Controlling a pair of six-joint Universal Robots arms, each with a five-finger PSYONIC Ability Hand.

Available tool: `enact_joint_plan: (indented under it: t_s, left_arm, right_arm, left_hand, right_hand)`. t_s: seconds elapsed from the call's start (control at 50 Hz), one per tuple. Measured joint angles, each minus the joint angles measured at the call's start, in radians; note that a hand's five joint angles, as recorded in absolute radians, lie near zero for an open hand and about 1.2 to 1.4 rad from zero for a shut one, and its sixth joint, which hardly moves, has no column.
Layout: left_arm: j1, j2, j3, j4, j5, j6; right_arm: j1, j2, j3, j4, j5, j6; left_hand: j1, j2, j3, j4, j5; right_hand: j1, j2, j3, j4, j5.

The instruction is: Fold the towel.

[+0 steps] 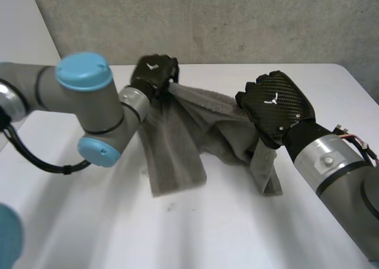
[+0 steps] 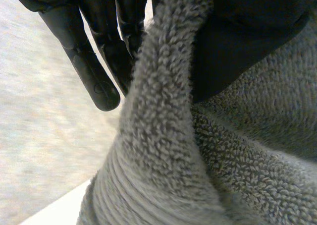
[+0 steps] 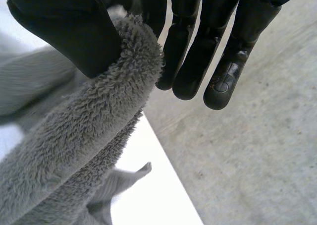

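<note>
Towel [image 1: 177,153] — grey, raised at centre frame, strung between left hand [image 1: 155,72], clamped on its upper-left edge, and right hand [image 1: 275,106], pinching the right edge, thumb against fingers — lower folds trailing on white counter [image 1: 225,233].

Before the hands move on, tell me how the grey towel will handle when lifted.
Likely floppy: the towel sags between the left hand and right hand, its ends trailing onto the table. Its thick pile probably grips well, so slipping seems unlikely. It will probably swing when moved.
</note>
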Motion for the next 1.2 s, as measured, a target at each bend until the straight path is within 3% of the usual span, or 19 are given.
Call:
enact_joint_plan:
  t_s: [0.04, 0.2, 0.36, 0.48, 0.62, 0.72, 0.8, 0.9, 0.98, 1.04, 1.2]
  left_arm:
    - [0.011, 0.089, -0.072, 0.019, -0.063, 0.005]
    - [0.027, 0.298, -0.348, 0.018, -0.07, 0.058]
    - [0.069, 0.47, -0.69, 0.002, -0.067, 0.217]
    - [0.075, 0.486, -0.788, -0.009, -0.068, 0.294]
    - [0.077, 0.399, -0.622, 0.014, -0.067, 0.305]
    - [0.076, 0.325, -0.38, 0.069, -0.078, 0.302]
    - [0.076, 0.281, -0.144, 0.159, -0.125, 0.299]
    - [0.076, 0.271, -0.016, 0.278, -0.202, 0.298]
    - [0.076, 0.287, -0.058, 0.366, -0.26, 0.299]
    - [0.076, 0.307, -0.172, 0.396, -0.284, 0.301]
    - [0.074, 0.358, -0.615, 0.415, -0.295, 0.302]
  right_arm:
    - [0.0, 0.057, -0.026, 0.005, 0.01, -0.012]
    - [0.008, 0.172, -0.084, 0.041, 0.02, 0.003]
    - [0.014, 0.284, -0.184, 0.156, -0.001, 0.178]
    - [0.015, 0.389, -0.313, 0.267, -0.045, 0.3]
    - [0.02, 0.519, -0.533, 0.317, -0.025, 0.297]
    - [0.023, 0.567, -0.723, 0.236, 0.086, 0.217]
    - [0.028, 0.563, -0.841, 0.024, 0.192, 0.144]
    - [0.032, 0.516, -0.834, -0.245, 0.226, 0.111]
    - [0.034, 0.468, -0.733, -0.373, 0.177, 0.11]
    - [0.034, 0.45, -0.647, -0.363, 0.108, 0.115]
    - [0.034, 0.486, -0.421, -0.058, -0.117, 0.103]
  left_hand:
    - [0.005, 0.001, 0.002, 0.001, 0.0]
    - [0.005, 0.002, 0.003, 0.004, 0.005]
    - [0.005, 0.002, 0.003, 0.004, 0.005]
    - [0.005, 0.002, 0.003, 0.004, 0.005]
    - [0.007, 0.002, 0.003, 0.004, 0.005]
    - [0.009, 0.002, 0.003, 0.004, 0.005]
    - [0.009, 0.003, 0.004, 0.005, 0.005]
    - [0.009, 0.003, 0.004, 0.005, 0.005]
    - [0.009, 0.003, 0.004, 0.005, 0.01]
    - [0.01, 0.003, 0.004, 0.005, 0.014]
    - [0.024, 0.003, 0.004, 0.005, 0.018]
  right_hand:
    - [0.0, 0.0, 0.0, 0.0, 0.001]
    - [0.0, 0.0, 0.0, 0.0, 0.006]
    - [0.0, 0.0, 0.0, 0.0, 0.009]
    - [0.0, 0.0, 0.0, 0.0, 0.009]
    - [0.0, 0.0, 0.0, 0.0, 0.01]
    - [0.0, 0.0, 0.0, 0.0, 0.011]
    - [0.0, 0.0, 0.0, 0.0, 0.011]
    - [0.0, 0.0, 0.0, 0.0, 0.011]
    - [0.0, 0.0, 0.0, 0.001, 0.011]
    - [0.0, 0.0, 0.0, 0.005, 0.011]
    - [0.0, 0.0, 0.0, 0.005, 0.016]
